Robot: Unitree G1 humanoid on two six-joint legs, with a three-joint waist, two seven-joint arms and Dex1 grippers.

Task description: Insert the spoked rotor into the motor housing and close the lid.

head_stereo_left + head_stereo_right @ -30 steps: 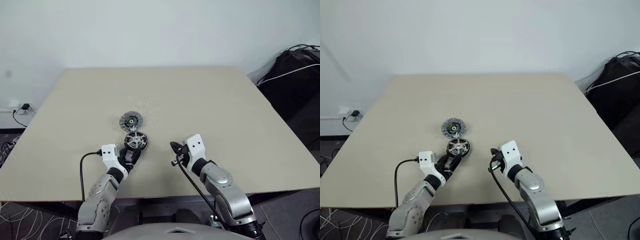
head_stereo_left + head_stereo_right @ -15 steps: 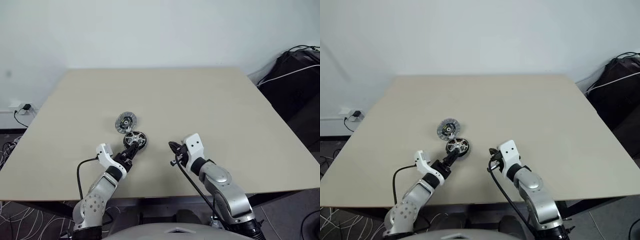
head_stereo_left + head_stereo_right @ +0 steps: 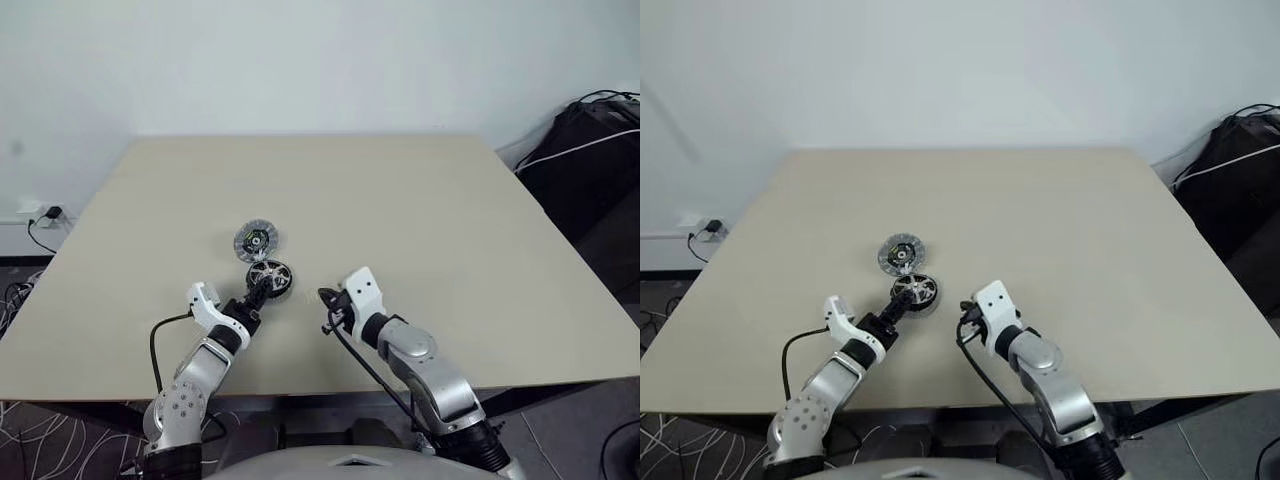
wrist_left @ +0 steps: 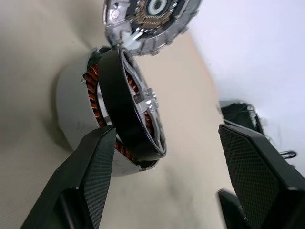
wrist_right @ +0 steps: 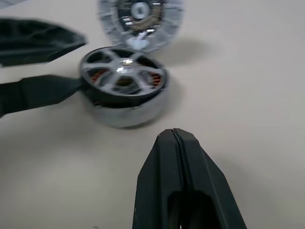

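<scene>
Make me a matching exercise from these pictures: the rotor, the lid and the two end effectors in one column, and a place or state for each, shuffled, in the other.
Column one:
1. rotor
2. lid
3. left end effector
4. right end effector

Column two:
A. shut, pointing toward the housing
B. on the table, beyond the housing
C. open, at the housing's side
D. sitting in the housing

Pairs: 1-D, 2-B, 3-C, 4-A
</scene>
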